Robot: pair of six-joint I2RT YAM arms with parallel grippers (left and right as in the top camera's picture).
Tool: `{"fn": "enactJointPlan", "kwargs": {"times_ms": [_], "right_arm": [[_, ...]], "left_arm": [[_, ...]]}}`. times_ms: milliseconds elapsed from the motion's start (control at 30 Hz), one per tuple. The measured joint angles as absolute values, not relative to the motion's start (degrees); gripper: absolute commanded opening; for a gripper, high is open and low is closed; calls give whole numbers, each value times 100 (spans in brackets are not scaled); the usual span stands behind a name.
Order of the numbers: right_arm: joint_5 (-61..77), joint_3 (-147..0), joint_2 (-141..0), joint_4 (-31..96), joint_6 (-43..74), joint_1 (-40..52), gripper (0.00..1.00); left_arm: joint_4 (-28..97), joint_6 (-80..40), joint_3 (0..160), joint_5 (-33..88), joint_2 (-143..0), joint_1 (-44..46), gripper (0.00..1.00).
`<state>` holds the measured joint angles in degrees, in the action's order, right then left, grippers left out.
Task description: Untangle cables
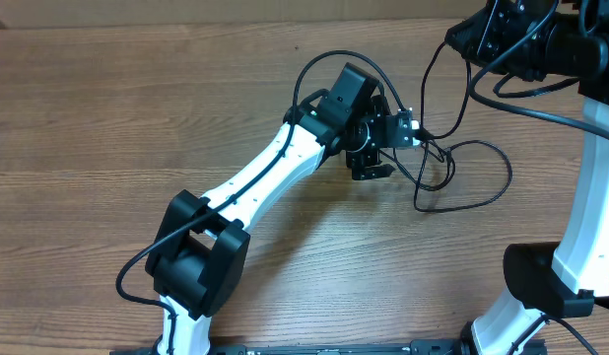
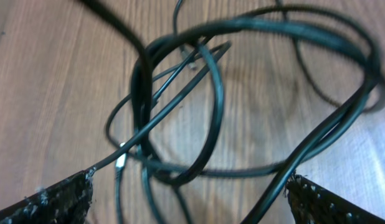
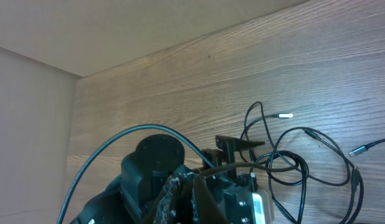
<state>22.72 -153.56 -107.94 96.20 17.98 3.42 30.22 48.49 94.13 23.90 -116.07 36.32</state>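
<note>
Cables (image 1: 452, 177): thin black cords in a tangled loop on the wooden surface (image 1: 137, 108), right of centre, small plugs at the ends.
Left gripper (image 2: 189, 196): jaws spread wide, poised directly over the tangle, holding nothing.
Right gripper (image 1: 516, 35): raised at the far right edge, closed; a cable visibly held.

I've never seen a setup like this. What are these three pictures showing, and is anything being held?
Two robot arms work at a wooden table. One picture looks down from above; the other two come from cameras on each wrist. On the table lies a tangle of thin black cables. The left gripper hovers over the tangle, its fingers spread wide, holding nothing. The right gripper is raised above the table with its fingers shut; they pinch a cable.
</note>
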Motion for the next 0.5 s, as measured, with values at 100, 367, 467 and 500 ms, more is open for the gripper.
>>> {"fn": "enactJointPlan", "kwargs": {"times_ms": [100, 367, 467, 500], "right_arm": [[2300, -15356, -10794, 9653, 1800, 342, 4], [2469, -15356, -10794, 9642, 1800, 395, 4], [2497, -15356, -10794, 9612, 1798, 456, 4], [2508, -15356, -10794, 9607, 1798, 471, 4]], "left_arm": [[3022, 4991, 9413, 2329, -11607, 3542, 93], [2998, 5098, 9413, 2324, -11644, 3457, 39], [2956, 5065, 9413, 2539, -11799, 3457, 28], [2908, 5030, 9413, 2593, -11883, 3457, 24]]}}
